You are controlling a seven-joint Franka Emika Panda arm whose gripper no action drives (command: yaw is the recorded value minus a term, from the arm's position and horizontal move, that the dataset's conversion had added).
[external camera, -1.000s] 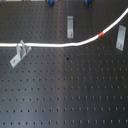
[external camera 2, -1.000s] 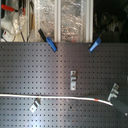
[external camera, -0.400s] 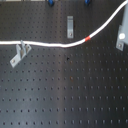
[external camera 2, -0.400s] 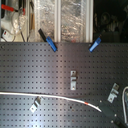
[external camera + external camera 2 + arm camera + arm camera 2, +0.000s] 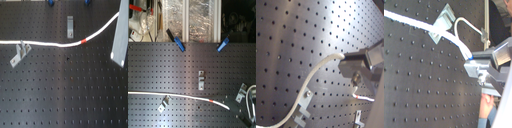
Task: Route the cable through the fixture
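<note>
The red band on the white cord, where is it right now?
In the first exterior view the red band sits on the cable, right of centre, just right of the upright metal clip.

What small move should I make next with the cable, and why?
Probably carry the cable end sideways toward the upright clip, then lower it in. The gripper looks shut on the cable; the white line already lies by the bracket on the first exterior view's left, but runs below the clip, with the red band past it.
</note>
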